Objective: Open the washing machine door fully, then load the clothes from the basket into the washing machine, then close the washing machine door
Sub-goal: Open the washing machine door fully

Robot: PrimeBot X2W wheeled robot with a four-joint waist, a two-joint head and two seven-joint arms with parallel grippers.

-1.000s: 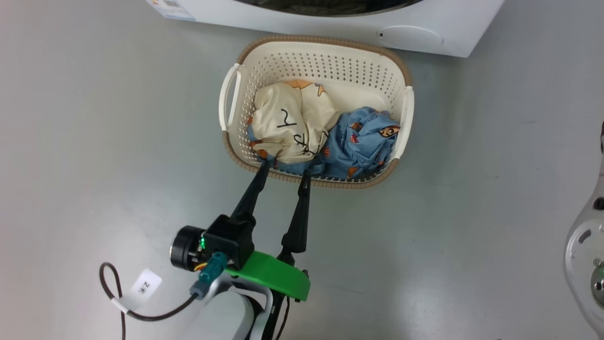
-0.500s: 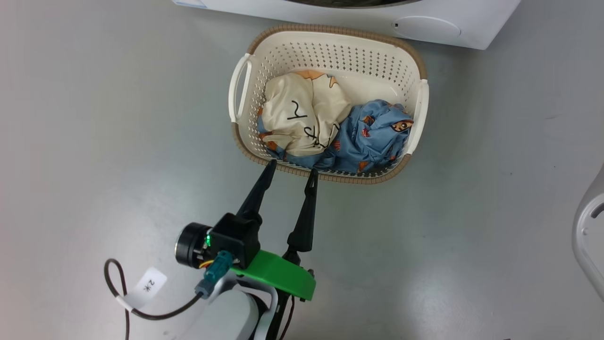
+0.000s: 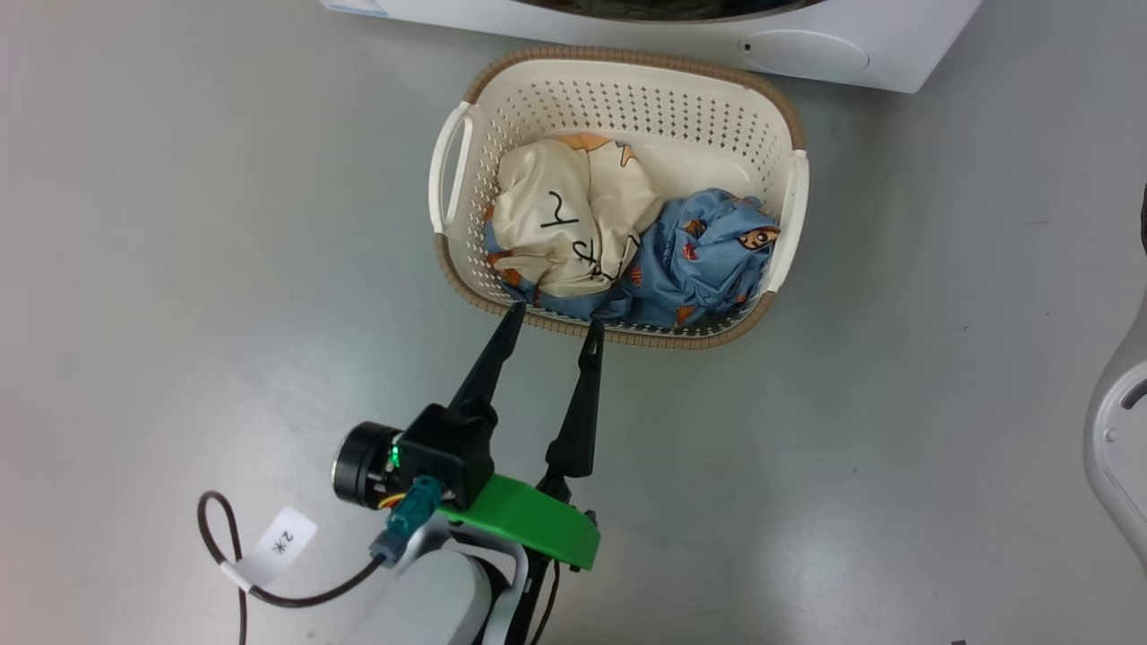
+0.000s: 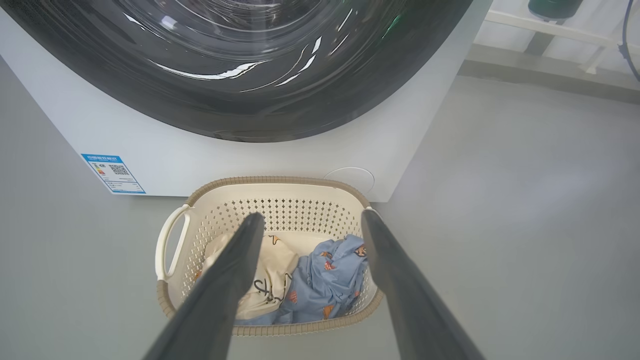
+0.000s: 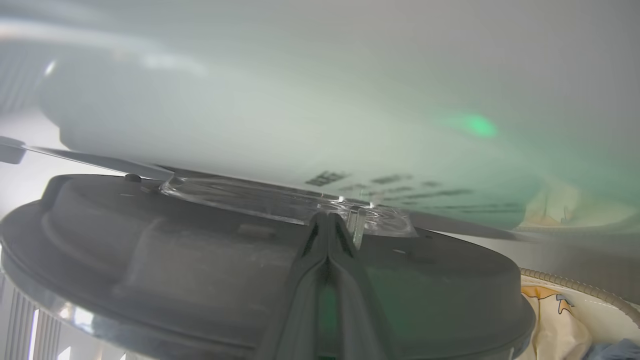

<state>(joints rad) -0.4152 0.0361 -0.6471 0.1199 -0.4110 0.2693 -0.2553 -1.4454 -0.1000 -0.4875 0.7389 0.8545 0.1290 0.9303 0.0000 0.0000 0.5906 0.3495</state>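
Note:
The cream basket (image 3: 627,55) stands on the grey floor just before the washing machine (image 3: 538,22). In it lie the clothes: a cream printed garment (image 3: 564,224) on the left and a blue one (image 3: 699,260) on the right. My left gripper (image 3: 556,318) is open with nothing in it, its fingertips at the basket's near rim. The left wrist view looks over the basket (image 4: 275,180) at the door (image 4: 250,100), glossy black and lying against the machine's white front (image 4: 200,160). My right gripper (image 5: 327,220) is shut, its tips against the door (image 5: 150,240) by its clear glass.
A pale rounded robot part (image 3: 1116,448) stands at the right edge. A black cable with a white tag (image 3: 278,542) loops by my left wrist. A white rail (image 4: 550,30) runs behind the machine on the right. Bare grey floor lies on both sides of the basket.
The whole head picture has shifted, so the camera moved. My left fingertips, which overlapped the clothes a second ago, now sit at the basket's near rim. Both grippers keep their state.

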